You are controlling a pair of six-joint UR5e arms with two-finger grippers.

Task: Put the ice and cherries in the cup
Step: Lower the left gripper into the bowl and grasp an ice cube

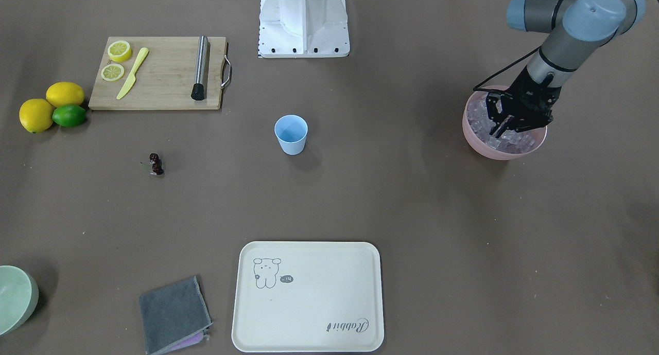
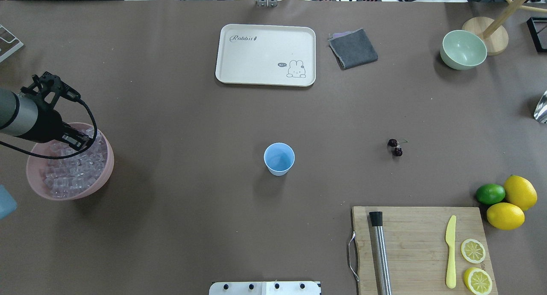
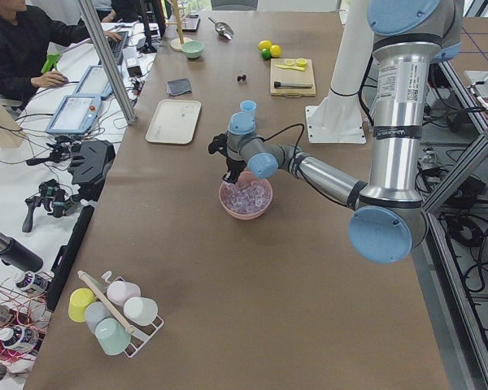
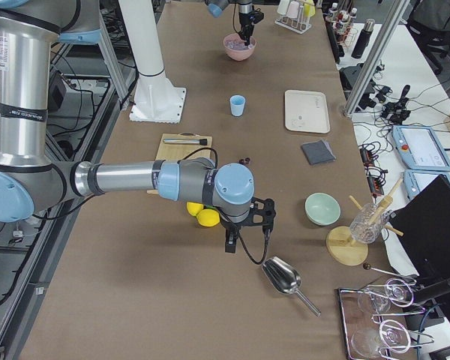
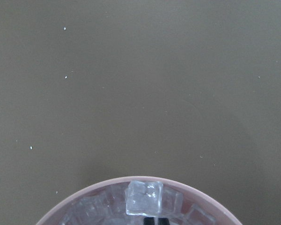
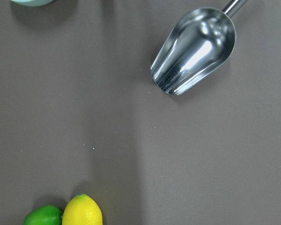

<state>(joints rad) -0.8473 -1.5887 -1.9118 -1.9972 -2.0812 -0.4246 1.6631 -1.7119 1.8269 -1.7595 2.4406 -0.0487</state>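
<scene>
Left claw (image 1: 503, 130) is above ice (image 1: 481, 122) in the bowl (image 1: 507, 155), tips close together, grip unclear; right claw (image 4: 247, 235) empty, open or closed I cannot tell. One cup (image 1: 291, 134), two cherries (image 1: 156, 163) on the desk (image 1: 412, 200).

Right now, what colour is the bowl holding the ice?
The bowl is pink, clearest in the front-facing view.

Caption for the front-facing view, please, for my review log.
Left gripper above the ice in the pink bowl; the cup stands empty mid-table, cherries lying apart from it.
</scene>
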